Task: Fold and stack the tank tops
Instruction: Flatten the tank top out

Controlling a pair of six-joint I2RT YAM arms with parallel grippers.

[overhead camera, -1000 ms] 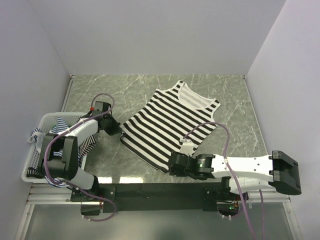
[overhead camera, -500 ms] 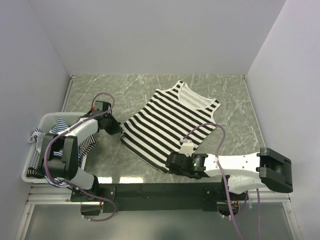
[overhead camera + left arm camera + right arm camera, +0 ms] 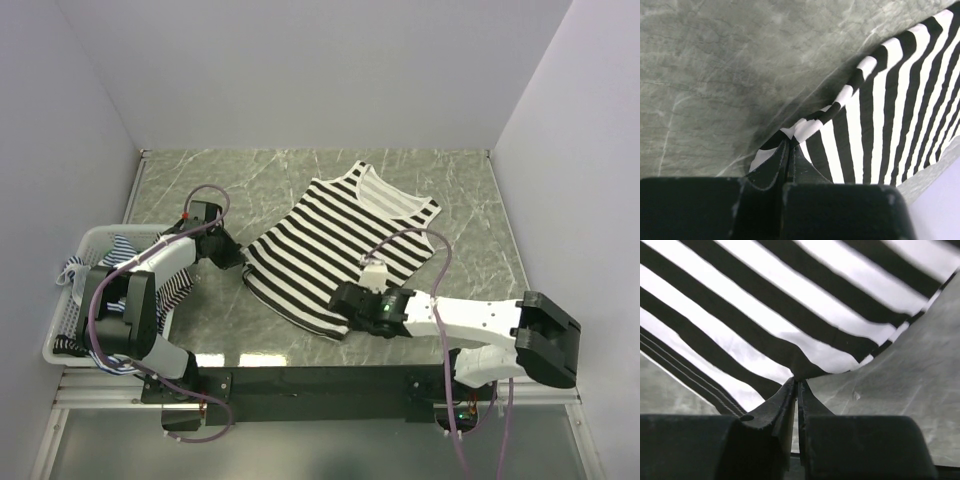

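The black-and-white striped tank top [image 3: 335,245] lies spread flat on the marble table, neck toward the back right. My left gripper [image 3: 238,262] is shut on its near-left hem corner, and in the left wrist view the cloth [image 3: 810,125] is pinched between the closed tips of that gripper [image 3: 789,146]. At the near hem, my right gripper [image 3: 340,302] is shut on the edge. The right wrist view shows the striped hem [image 3: 805,367] puckered into the tips of that gripper [image 3: 796,383]. Blue-striped tank tops [image 3: 176,287] lie heaped in the basket.
A white mesh basket [image 3: 92,235] stands at the table's left edge, under the left arm. Grey walls close in the left, back and right. The black mounting rail [image 3: 320,380] runs along the near edge.
My right arm has swung left and forward onto the near hem, and its jaws have closed on the cloth. The left gripper has stayed put, still shut on its corner.
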